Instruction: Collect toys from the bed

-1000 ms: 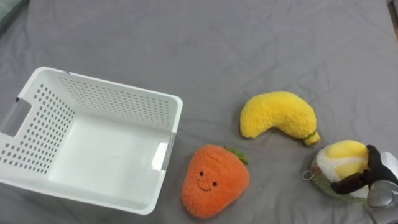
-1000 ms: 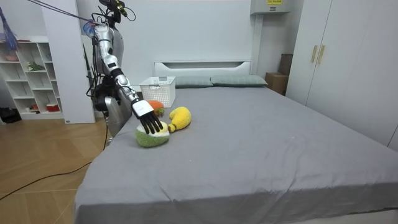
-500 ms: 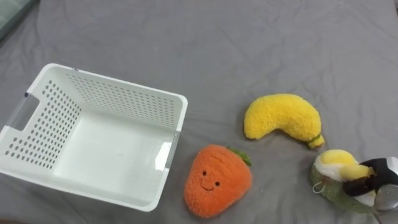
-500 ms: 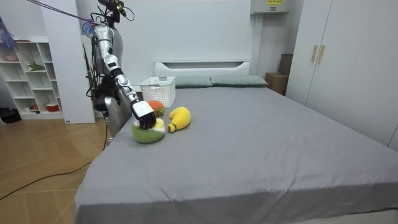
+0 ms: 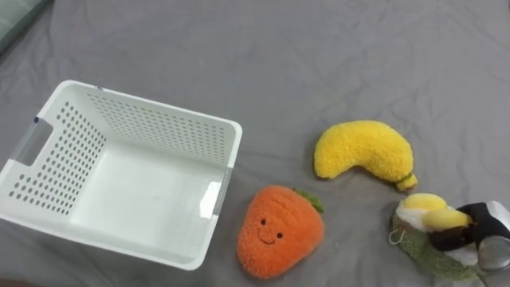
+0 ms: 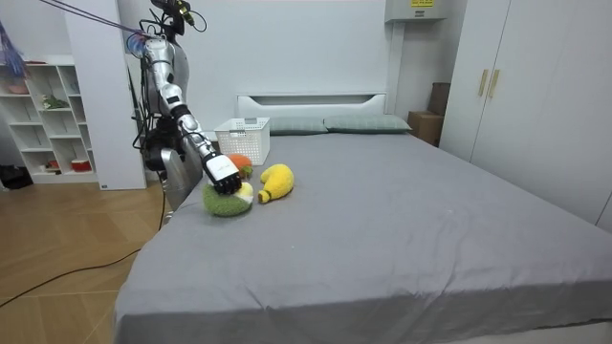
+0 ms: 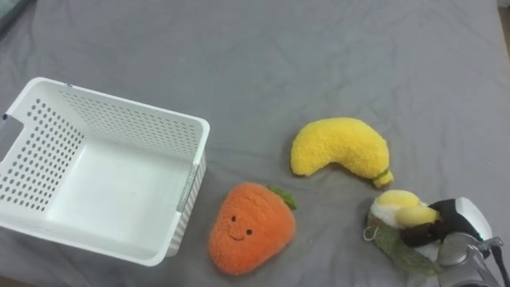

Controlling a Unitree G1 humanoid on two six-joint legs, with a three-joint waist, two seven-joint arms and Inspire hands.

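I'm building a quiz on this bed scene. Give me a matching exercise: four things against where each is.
1. white perforated plastic basket
2. orange plush smiling carrot
3. yellow plush banana
4. green-and-yellow plush toy

A. gripped by the right hand
B. farthest to the robot's left
C. beside the basket's near corner
D. beyond the carrot, to its right

Pairs: 1-B, 2-C, 3-D, 4-A

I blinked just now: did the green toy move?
Yes. In the room view the green toy, gripped by the right hand, has slid toward that view's left, away from the banana.
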